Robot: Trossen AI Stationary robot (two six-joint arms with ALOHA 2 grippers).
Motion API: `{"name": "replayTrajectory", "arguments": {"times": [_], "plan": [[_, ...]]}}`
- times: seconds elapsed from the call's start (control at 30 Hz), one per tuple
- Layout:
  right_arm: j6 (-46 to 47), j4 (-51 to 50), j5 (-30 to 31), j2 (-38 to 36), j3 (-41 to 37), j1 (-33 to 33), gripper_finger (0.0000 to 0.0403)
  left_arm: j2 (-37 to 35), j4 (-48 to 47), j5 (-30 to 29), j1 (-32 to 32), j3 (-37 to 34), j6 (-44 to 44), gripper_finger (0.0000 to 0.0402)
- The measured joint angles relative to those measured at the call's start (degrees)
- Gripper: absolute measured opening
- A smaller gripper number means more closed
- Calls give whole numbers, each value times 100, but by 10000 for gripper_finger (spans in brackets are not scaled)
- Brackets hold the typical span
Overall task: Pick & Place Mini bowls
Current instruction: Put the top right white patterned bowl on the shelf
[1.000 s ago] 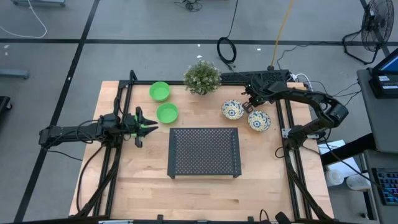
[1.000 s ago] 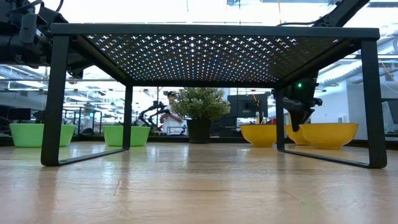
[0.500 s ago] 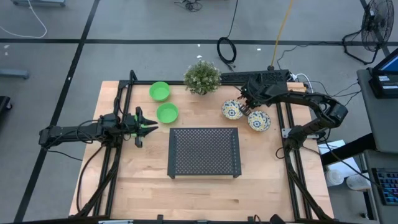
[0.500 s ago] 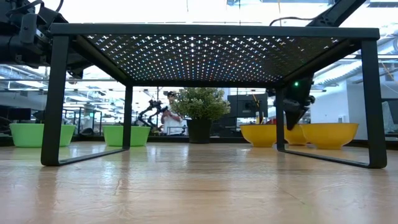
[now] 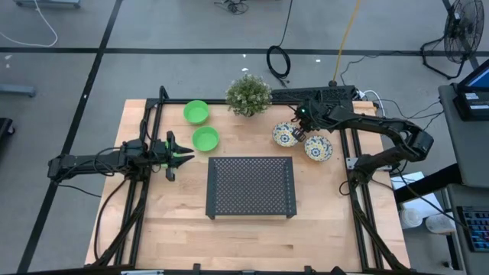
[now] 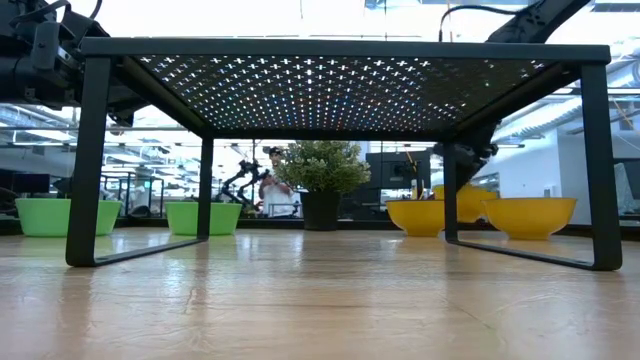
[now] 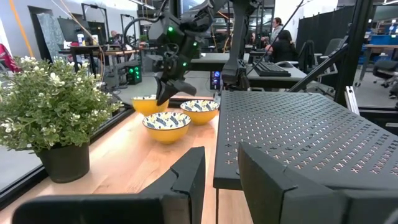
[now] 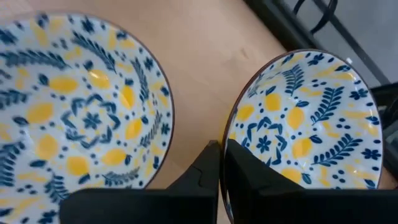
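Wooden tabletop [image 5: 176,221], left to right: left gripper [image 5: 183,154] waits partly open and empty beside two green bowls [image 5: 205,138], black mesh rack [image 5: 250,187] mid-table. Right gripper [image 8: 222,163] has its fingers clamped on a floral bowl's rim [image 8: 231,118]; that bowl [image 6: 462,201] sits raised, behind the two floral bowls [image 5: 318,148] resting on the wood.

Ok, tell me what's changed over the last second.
The right gripper shifted toward the plant, shut on the rim of a patterned bowl and raised it slightly. The left gripper, green bowls and other patterned bowls stayed put.
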Motion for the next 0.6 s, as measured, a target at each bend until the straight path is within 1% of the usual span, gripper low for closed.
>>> {"name": "replayTrajectory", "arguments": {"times": [0.23, 0.6], "plan": [[-6, 38, 7, -384, 0, 211, 2, 0, 0, -2, -1, 0, 0, 99], [-6, 167, 22, -892, 0, 726, 1, 0, -2, -2, 2, 0, 0, 99]]}}
